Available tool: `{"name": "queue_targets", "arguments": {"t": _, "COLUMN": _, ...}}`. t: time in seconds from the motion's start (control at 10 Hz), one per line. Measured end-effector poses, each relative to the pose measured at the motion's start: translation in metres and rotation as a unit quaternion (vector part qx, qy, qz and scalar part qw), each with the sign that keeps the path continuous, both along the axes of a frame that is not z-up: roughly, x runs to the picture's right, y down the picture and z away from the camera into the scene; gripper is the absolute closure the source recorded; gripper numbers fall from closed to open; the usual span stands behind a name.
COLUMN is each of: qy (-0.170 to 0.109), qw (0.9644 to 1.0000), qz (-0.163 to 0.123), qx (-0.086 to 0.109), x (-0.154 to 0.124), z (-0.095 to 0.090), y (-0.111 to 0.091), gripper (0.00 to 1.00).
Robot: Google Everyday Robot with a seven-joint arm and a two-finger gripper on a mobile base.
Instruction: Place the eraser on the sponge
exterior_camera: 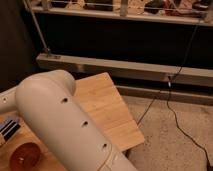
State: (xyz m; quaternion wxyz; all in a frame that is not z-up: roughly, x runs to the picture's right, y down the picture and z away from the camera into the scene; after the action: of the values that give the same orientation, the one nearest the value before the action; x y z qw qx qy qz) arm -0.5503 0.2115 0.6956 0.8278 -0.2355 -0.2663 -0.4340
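The arm (65,120) fills the near left of the view. It is a thick cream-white tube that runs from the near edge up and leftward to a rounded elbow, where a thinner cream section leads off past the left edge. Its shell is smooth and matte, with a row of small dark round holes along the top.

The gripper is partly in view below the arm at the left edge, with its fingers out of view. Its fingers are closed together, and whether they hold anything cannot be made out.

Part of the gripper shows at the left edge of the view (107,107), just under the arm and just beyond the red bowl (25,156). It appears as a dark bar with pale lengthwise stripes, tilted. Only a short piece of it is visible, cut off by the arm and the frame, and the eraser cannot be made out.

The desk is light wood in narrow bamboo-like strips with a square right corner. The red bowl is round and glossy and sits near the arm.

To the right is a speckled grey floor (175,145) with a thin black cable (172,107) trailing across it. Farther off runs a grey metal rail (125,67) against a dark backing. Above that, a shelf (115,14) carries blurred items that cannot be identified.
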Motion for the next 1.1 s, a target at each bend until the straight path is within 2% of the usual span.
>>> {"name": "queue_targets", "arguments": {"t": 0.3, "qy": -0.017, "qw": 0.9997, "qz": 0.014, "qx": 0.006, "x": -0.015, "z": 0.012, "y": -0.02, "gripper": 1.0}}
{"name": "queue_targets", "arguments": {"t": 0.5, "qy": -0.032, "qw": 0.9993, "qz": 0.019, "qx": 0.003, "x": -0.027, "z": 0.017, "y": -0.032, "gripper": 1.0}}
{"name": "queue_targets", "arguments": {"t": 1.1, "qy": -0.038, "qw": 0.9992, "qz": -0.003, "qx": -0.008, "x": -0.048, "z": 0.037, "y": -0.029, "gripper": 1.0}}
